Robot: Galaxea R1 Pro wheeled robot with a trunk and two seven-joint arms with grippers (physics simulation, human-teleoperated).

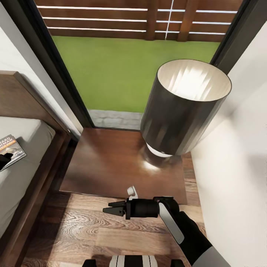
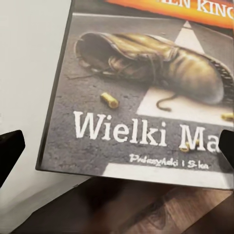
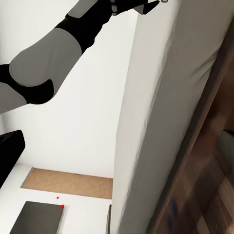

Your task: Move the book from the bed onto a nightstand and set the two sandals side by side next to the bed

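Ahead and below: nightstand [image 1: 111, 163], glossy reddish-brown top, tucked between bed [image 1: 22, 148] and white wall, in front of a tall dark-framed window [image 1: 137, 66] giving onto lawn and slatted fence. On its far right corner, a lamp [image 1: 185, 107] with a dark drum shade, pale inside, tilted in the head view.

Over at the left edge — book [image 1: 10, 148], flat on the pale mattress near the bed's wooden side rail, white lettering and an orange band showing. Left gripper [image 1: 3, 160] a dark shape at that same edge, touching or overlapping the book's near corner. From the left wrist, book [image 2: 146, 97] up close: a worn boot, scattered cartridges, "Wielki Ma…" in white. Dark fingertips [image 2: 9, 151] wide apart, one beside the cover's left edge, the other over the title, part of the book showing between them — open, not holding.

Right gripper [image 1: 111, 209] low over the plank floor [image 1: 74, 230], just in front of the nightstand, pointing towards the bed. Fingers wide apart, empty. From the right wrist, mattress edge [image 3: 161, 117] and the left arm [image 3: 58, 48] reaching across.
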